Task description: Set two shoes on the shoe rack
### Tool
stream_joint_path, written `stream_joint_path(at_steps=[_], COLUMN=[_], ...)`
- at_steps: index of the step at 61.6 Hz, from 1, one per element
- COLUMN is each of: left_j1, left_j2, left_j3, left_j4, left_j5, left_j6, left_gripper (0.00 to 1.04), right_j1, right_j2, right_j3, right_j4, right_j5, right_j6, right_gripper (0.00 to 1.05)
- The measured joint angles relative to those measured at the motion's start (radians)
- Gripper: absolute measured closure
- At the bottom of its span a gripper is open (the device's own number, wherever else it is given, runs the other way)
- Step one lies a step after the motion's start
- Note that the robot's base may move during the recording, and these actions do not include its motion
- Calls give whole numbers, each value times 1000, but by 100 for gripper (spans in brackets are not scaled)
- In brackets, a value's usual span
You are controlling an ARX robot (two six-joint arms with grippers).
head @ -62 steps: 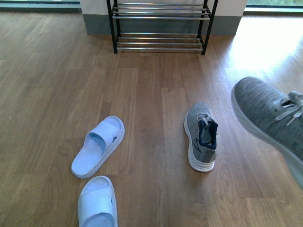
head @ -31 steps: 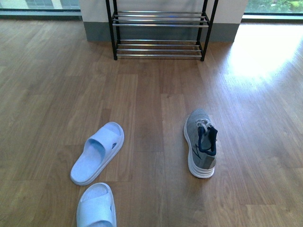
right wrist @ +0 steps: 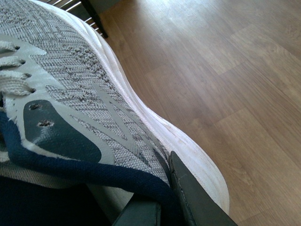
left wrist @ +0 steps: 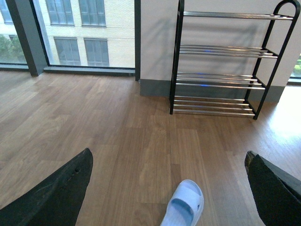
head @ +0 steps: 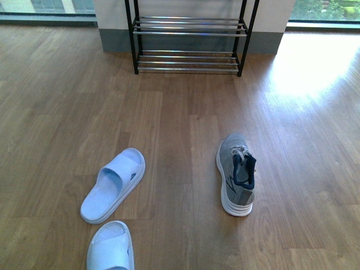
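One grey sneaker (head: 236, 174) with a white sole and navy collar stands on the wooden floor, toe toward the shoe rack (head: 188, 35). The rack, black-framed with chrome bars, stands against the far wall and also shows in the left wrist view (left wrist: 221, 61). My right gripper (right wrist: 160, 197) is shut on the collar of the other grey sneaker (right wrist: 80, 94), held above the floor; a dark finger (right wrist: 193, 202) presses its outer side. My left gripper (left wrist: 169, 188) is open and empty above the floor, its fingers (left wrist: 56, 193) wide apart. Neither arm shows in the front view.
Two light blue slide sandals lie on the floor at the left, one (head: 112, 184) angled and one (head: 111, 247) at the frame's bottom edge. The first also shows in the left wrist view (left wrist: 184, 209). Windows run along the far wall.
The held sneaker, at the front view's right edge a second ago, has left that view. The view has shifted, so the rack and floor objects sit slightly lower.
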Motion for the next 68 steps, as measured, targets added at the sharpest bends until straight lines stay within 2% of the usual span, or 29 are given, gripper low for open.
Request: stream_joint_path(at_steps=[44,68], left_j1=[0,0], left_j2=[0,0], left_j3=[0,0], left_j4=[0,0], left_j5=[6,4], left_j6=[0,0], left_gripper=[9,9], right_j1=[-6,-5], right_j2=[0,-2], right_j3=[-1,-1], right_j4=[1,2], right_j5=[29,12], right_j6=[0,0], right_gripper=[103,103])
